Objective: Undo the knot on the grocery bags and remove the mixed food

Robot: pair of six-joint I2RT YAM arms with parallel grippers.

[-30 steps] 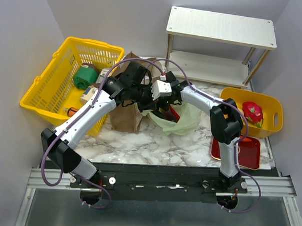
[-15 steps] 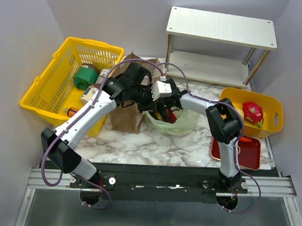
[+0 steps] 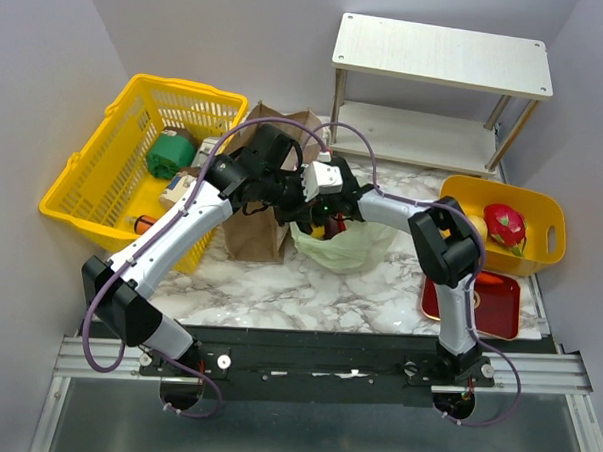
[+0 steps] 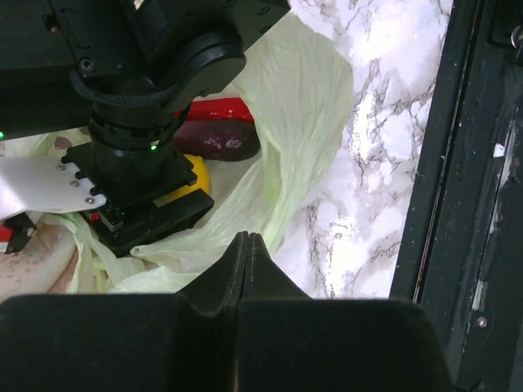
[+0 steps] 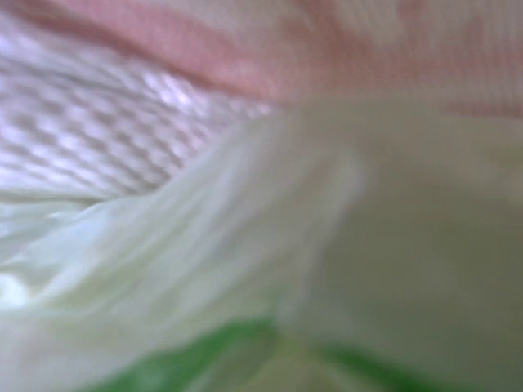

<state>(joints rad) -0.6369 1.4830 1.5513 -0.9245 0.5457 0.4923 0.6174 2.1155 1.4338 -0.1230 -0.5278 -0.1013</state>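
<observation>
Left wrist, eggplant [image 4: 216, 140] inside green bag [image 4: 306, 106]

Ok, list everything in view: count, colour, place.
basket: one, yellow, far left
can: one, green, in basket
paper bag: one, brown, centre
plastic bag: one, pale green, beside paper bag
eggplant: one, purple, in plastic bag
packet: one, red, in plastic bag
yellow fruit: one, in plastic bag
shelf: one, wooden, back right
tub: one, orange, right
dragon fruit: one, pink, in tub
tray: one, red, near right
left gripper: black, shut, at plastic bag's rim
right gripper: black, inside plastic bag
</observation>
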